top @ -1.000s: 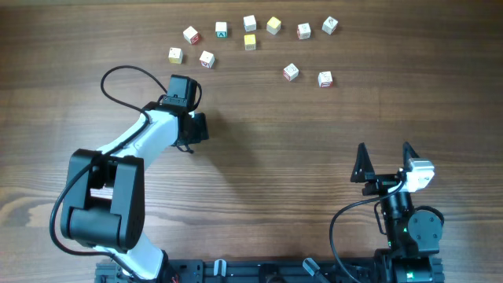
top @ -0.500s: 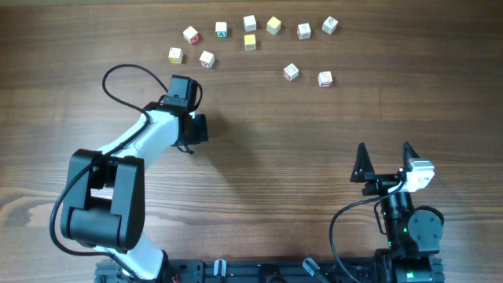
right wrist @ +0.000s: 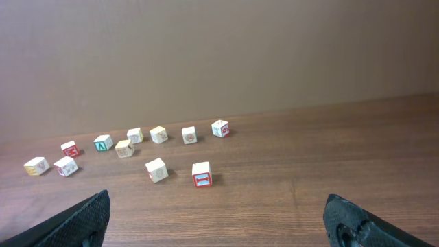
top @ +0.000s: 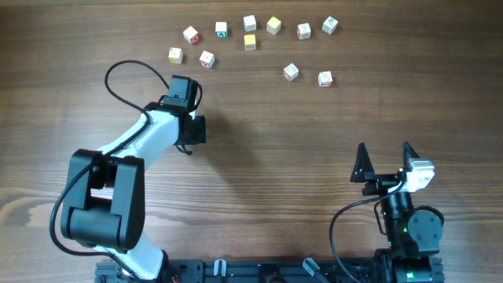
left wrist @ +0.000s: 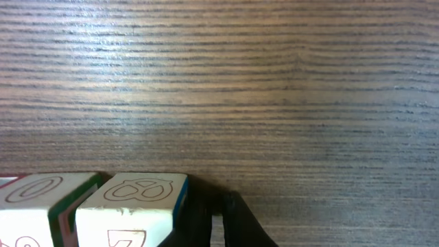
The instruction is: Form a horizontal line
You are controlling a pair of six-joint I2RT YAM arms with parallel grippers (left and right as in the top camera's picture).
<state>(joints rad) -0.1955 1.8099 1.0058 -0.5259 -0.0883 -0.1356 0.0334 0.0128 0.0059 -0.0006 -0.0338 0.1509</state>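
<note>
No full horizontal line of cubes shows in any view. In the left wrist view two white cubes touch side by side at the bottom left: one marked 8 on top [left wrist: 140,199] and one cut off by the frame edge [left wrist: 34,195]. My left gripper [left wrist: 218,206] is shut and empty just right of the cube marked 8, low over the table. In the overhead view the left gripper [top: 195,130] hides those cubes. My right gripper [top: 385,161] is open and empty at the near right; it also shows in the right wrist view [right wrist: 223,230].
Several loose cubes lie scattered along the far edge, from a white one at the left [top: 174,55] to one at the right [top: 329,26]. Two are yellow [top: 273,25] [top: 250,42]. Two white ones sit nearer [top: 291,72] [top: 324,79] and also show in the right wrist view [right wrist: 201,173].
</note>
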